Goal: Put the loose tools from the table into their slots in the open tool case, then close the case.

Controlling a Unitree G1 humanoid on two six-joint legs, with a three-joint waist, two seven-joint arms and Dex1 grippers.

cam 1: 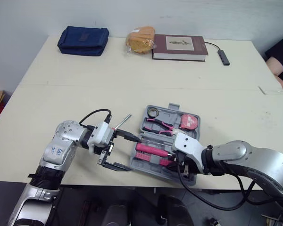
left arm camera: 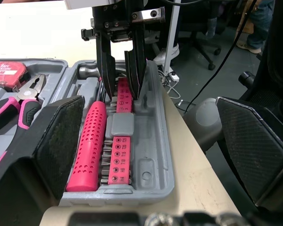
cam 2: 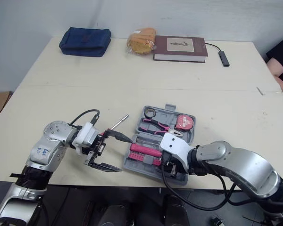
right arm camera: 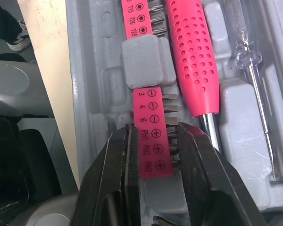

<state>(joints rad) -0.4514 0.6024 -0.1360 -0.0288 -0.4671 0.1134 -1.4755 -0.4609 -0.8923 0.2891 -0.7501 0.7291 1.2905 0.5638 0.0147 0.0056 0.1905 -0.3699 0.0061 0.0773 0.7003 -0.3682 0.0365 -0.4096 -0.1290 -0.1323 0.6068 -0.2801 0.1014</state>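
Inside the case (cam 1: 169, 112), right claw (right arm camera: 154, 126) pinches bit strip (right arm camera: 148, 106) (left claw (cam 1: 133, 153) spread).

Bright, even light; soft shadows

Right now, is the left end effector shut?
No, the left end effector is open: its two fingers stand wide apart, with the tool case showing between them.

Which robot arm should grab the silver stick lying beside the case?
Left. The left end effector is open right beside the silver stick; the right end effector is clamped on the pink bit strip.
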